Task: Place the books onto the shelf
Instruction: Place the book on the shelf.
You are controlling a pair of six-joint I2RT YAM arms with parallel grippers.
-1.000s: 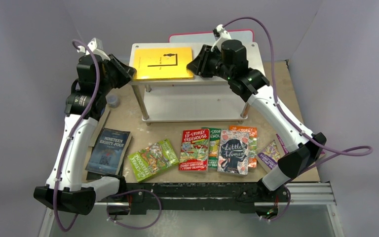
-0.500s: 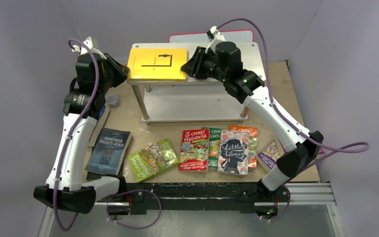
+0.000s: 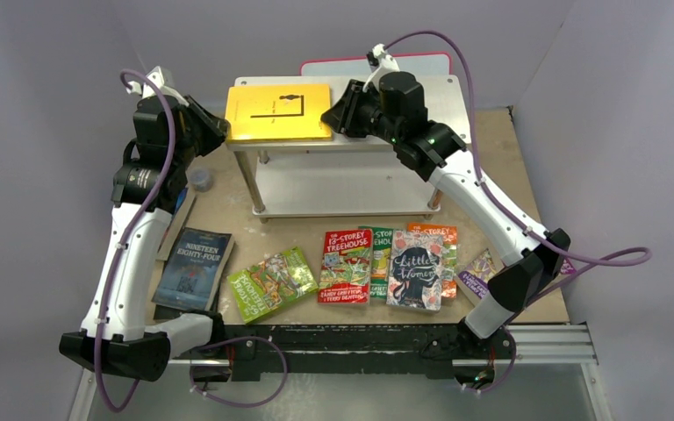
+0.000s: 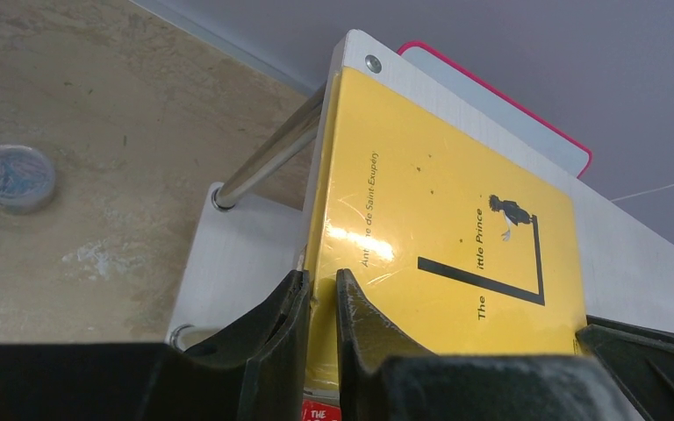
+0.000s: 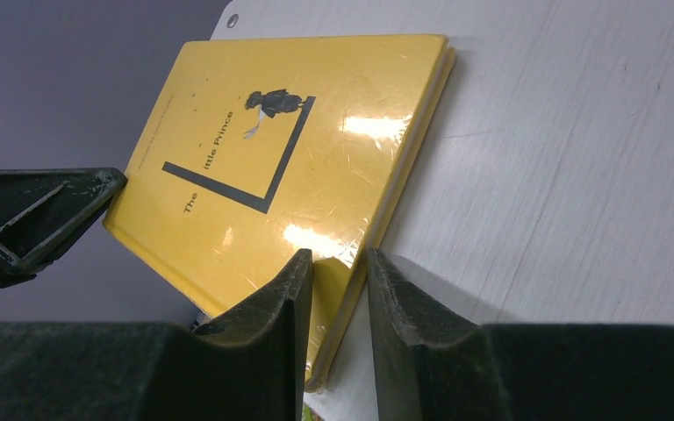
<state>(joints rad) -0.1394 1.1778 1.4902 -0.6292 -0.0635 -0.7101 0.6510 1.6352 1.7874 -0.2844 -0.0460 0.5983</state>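
— One book only is to be counted at the shelf [image 3: 421, 88]: the yellow book [image 3: 279, 111], laid flat on the top board along its left edge.

— Has it been released?

— No. Its left edge is pinched between the fingers of the left gripper [image 4: 320, 279]. The right gripper [image 5: 338, 259] is set astride the book's near right corner, one finger on either side. Whether pressure is applied there cannot be told.

— And the other books?

— At least seven are seen lying on the table [image 3: 228, 210] in front of the shelf. Nineteen Eighty-Four [image 3: 195, 266] is at the left, with a green treehouse book [image 3: 270, 282] beside it. Then come a red treehouse book [image 3: 346, 266], Little Women [image 3: 415, 270] overlapping two further titles, and a purple book [image 3: 481, 274] partly hidden by the right arm. None of these is touched.

— How far along is the task judged to be?

— Early. The first placement is judged nearly finished, needing only that the book be let go. All the others are left to be fetched, and nothing is seen placed on the lower board [image 3: 342, 189].
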